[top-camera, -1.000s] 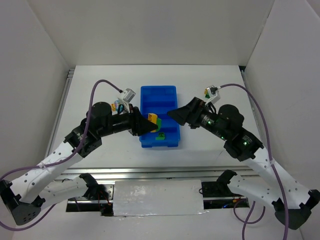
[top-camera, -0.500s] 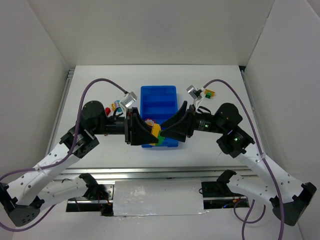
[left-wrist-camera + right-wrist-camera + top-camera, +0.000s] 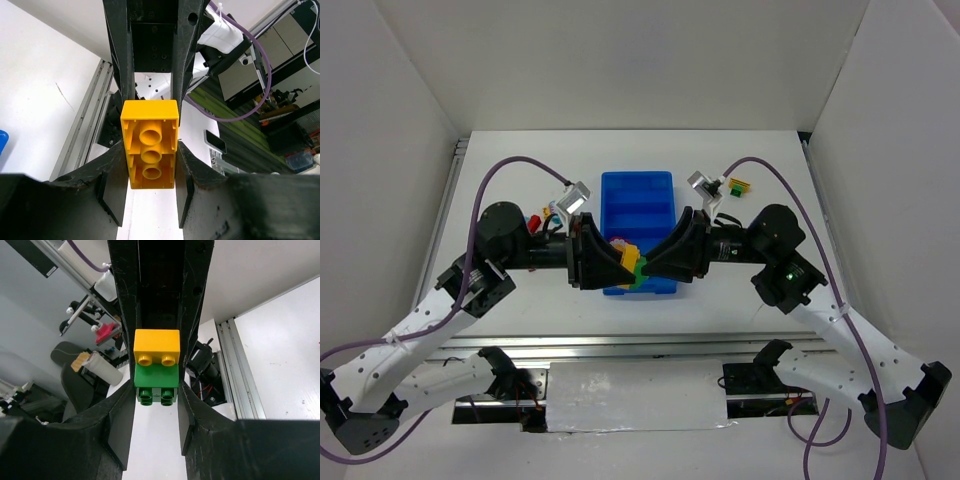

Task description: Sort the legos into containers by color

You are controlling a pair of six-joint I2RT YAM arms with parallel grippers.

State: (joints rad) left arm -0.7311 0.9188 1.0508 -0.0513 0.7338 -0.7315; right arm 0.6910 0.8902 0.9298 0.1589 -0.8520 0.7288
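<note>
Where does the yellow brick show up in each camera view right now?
Top external: yellow brick at centre, between the two gripper tips, over the near end of the blue tray.
Left wrist: yellow brick mid-frame, hollow underside to camera, clamped by the left gripper.
Right wrist: yellow brick upper centre, joined to the green brick in the right gripper.
Shared landmark: the near-edge rail.
</note>
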